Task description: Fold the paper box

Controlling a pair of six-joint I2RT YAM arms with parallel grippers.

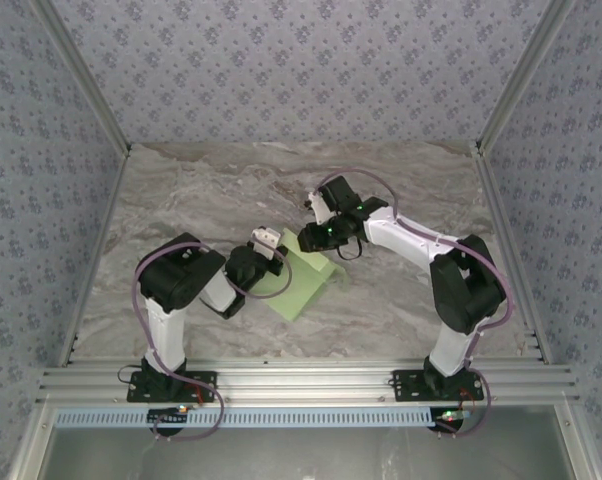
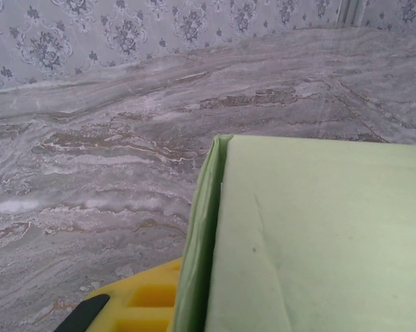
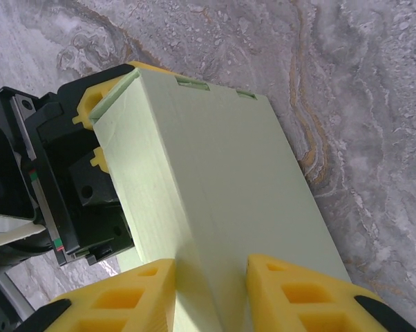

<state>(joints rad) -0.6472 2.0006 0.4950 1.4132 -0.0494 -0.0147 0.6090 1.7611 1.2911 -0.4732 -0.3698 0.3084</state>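
Observation:
The paper box [image 1: 306,280], pale green card partly folded up, sits mid-table between both arms. My left gripper [image 1: 271,248] holds its left end. In the left wrist view one yellow finger [image 2: 149,304] lies against the box's folded edge [image 2: 201,242], and the other finger is hidden behind the card [image 2: 318,235]. My right gripper [image 1: 321,232] comes from the far right. Its two yellow fingers [image 3: 135,290] close on either side of the box's raised ridge [image 3: 222,159]. The left gripper's black body [image 3: 49,166] and yellow tips clasp the box's far end.
The marbled table top [image 1: 211,190] is bounded by patterned walls [image 1: 301,60] at the back and sides. An aluminium rail [image 1: 301,385] with both arm bases runs along the near edge. Bare table lies behind and left of the box.

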